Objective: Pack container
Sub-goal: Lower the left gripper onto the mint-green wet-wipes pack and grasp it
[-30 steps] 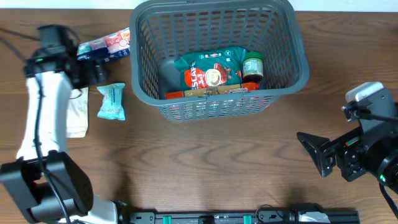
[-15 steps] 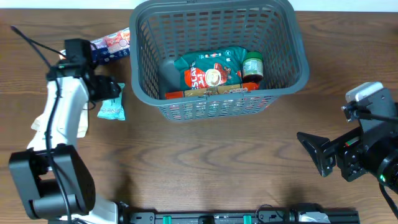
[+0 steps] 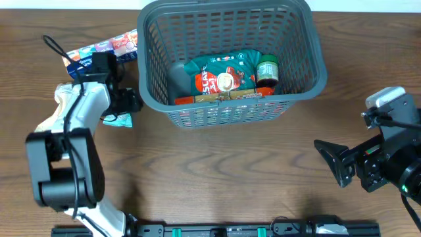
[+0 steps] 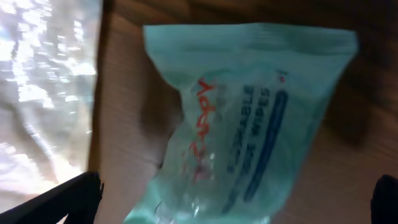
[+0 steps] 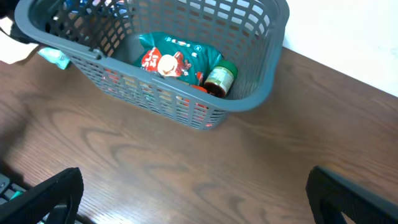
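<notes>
- Left wrist view: teal packet (image 4: 249,118) close under left gripper (image 4: 217,205), jaws spread, empty; overhead mostly hides it.
- Right gripper (image 3: 332,161) released, at the surface's (image 3: 217,178) right edge.
- Basket (image 3: 217,115) at far edge holds green bag (image 3: 223,76), jar (image 3: 267,69), red box (image 3: 217,99).

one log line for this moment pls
left end effector: open above teal packet | right end effector: open, apart from container | container: green bag, jar inside

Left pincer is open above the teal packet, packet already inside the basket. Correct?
No. The teal packet lies on the table just left of the basket, not inside it; the overhead view shows this. The left pincer is open above it.
</notes>
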{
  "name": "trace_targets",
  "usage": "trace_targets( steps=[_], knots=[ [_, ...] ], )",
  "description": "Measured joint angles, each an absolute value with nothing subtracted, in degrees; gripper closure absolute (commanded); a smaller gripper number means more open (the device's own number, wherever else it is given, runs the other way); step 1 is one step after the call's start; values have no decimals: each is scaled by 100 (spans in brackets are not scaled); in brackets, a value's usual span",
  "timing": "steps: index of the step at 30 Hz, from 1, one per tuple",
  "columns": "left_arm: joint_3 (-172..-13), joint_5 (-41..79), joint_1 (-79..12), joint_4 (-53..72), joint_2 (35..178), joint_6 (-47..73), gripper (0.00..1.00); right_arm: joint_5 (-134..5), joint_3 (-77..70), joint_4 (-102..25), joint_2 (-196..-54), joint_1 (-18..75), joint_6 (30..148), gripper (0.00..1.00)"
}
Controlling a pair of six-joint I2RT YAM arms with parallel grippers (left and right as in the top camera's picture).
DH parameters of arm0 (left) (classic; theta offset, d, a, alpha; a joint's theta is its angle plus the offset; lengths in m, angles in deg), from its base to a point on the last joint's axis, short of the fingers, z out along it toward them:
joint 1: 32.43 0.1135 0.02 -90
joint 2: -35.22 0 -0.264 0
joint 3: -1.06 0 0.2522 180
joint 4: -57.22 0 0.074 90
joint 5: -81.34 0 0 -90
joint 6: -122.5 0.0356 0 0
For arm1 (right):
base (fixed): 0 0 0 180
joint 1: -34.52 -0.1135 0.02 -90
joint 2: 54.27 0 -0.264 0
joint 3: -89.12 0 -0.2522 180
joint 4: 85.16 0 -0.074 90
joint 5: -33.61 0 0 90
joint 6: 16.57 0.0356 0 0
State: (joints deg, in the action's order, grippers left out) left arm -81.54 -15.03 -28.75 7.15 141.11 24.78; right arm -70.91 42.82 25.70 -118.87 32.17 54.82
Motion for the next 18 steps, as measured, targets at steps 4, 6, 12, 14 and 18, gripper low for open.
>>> trace_targets(
  steps=[4, 6, 12, 14, 18],
  knots=[
    [-8150, -1472, -2875, 831, 14351, 2480, 28, -7091, 4282, 2570, -11887, 3220, 5482, 1],
    [-8150, -1466, -2875, 855, 14404, 2434, 39, -7091, 4282, 2570, -11887, 3220, 5482, 1],
    [-8150, -1459, -2875, 916, 14421, 2440, 55, -7091, 4282, 2570, -11887, 3217, 5482, 1],
    [-8150, -1463, -2875, 925, 14421, 2416, 61, -7091, 4282, 2572, -11887, 3220, 5482, 1],
    [-8150, -1459, -2875, 925, 14421, 2414, 77, -7091, 4282, 2570, -11887, 3217, 5482, 1]
  ],
)
